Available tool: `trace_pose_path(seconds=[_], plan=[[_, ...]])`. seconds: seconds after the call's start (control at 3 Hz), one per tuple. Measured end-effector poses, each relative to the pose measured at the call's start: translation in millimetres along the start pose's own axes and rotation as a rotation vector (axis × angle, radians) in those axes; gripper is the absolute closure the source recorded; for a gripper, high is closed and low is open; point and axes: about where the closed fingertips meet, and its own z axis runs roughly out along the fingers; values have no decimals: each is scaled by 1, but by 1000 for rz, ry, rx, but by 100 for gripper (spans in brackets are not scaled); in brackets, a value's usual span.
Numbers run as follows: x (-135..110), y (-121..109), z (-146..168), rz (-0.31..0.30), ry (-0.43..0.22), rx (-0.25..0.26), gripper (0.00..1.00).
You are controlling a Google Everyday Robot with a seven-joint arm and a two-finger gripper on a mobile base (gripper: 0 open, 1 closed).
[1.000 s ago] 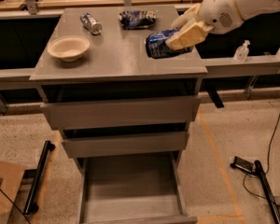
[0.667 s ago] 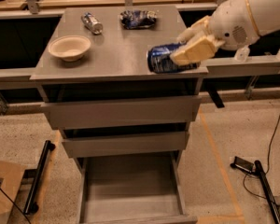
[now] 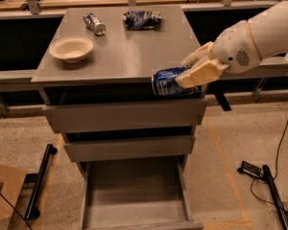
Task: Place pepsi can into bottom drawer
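Note:
My gripper (image 3: 192,73) is shut on the dark blue pepsi can (image 3: 166,82), which lies on its side in the air in front of the cabinet's front right top edge. The cream fingers (image 3: 200,74) clasp its right half. The bottom drawer (image 3: 134,190) is pulled open below, a plain grey tray with nothing showing in it. The can hangs well above the drawer and toward its right side. The white arm comes in from the upper right.
On the cabinet top (image 3: 129,51) stand a cream bowl (image 3: 71,48) at the left, a slim silver can (image 3: 94,23) lying at the back, and a blue and white foil bag (image 3: 141,19). Two upper drawers (image 3: 125,116) are shut. Cables and a black stand (image 3: 273,186) lie at the right on the floor.
The gripper has carried the pepsi can off the cabinet top, forward and down past the front edge. Nothing else has moved.

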Motion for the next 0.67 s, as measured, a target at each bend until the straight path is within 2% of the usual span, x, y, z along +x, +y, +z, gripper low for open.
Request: trace_pose_path(seconds=[0.33, 0.67], plan=[[18, 15, 30, 46, -85, -58, 100], [58, 43, 91, 102, -186, -112, 100]])
